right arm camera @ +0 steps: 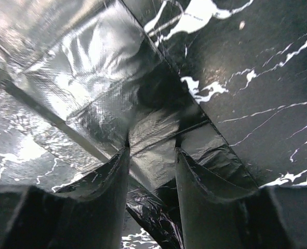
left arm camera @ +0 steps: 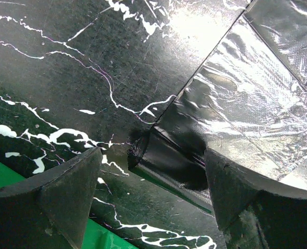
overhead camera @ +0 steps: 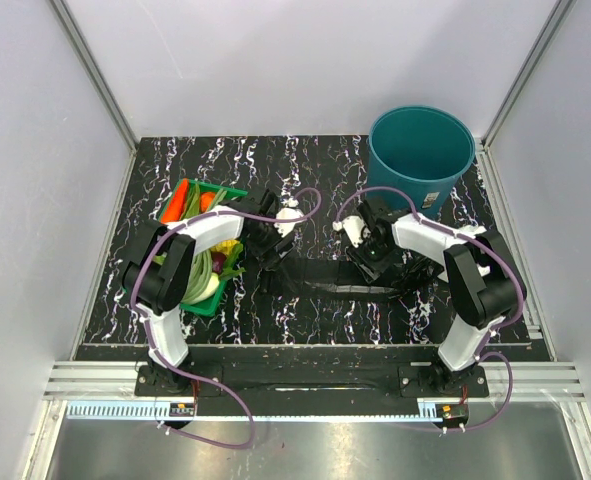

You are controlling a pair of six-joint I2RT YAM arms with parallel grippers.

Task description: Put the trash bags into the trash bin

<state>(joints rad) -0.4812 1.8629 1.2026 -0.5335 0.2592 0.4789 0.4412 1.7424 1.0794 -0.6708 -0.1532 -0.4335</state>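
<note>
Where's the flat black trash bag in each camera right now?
Top external: trash bag lies flat at mid-picture.
Left wrist: glossy sheet on the right, its corner at bottom centre.
Right wrist: fills the upper left and centre.
Shared landmark: white-veined black tabletop.

Bright light, hard glare (wrist views) on trash bag

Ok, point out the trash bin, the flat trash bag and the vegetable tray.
trash bin (overhead camera: 421, 148), top view, inner wall.
trash bag (overhead camera: 322, 272), top view, flat middle of the film.
vegetable tray (overhead camera: 225, 188), top view, far rim.
</note>
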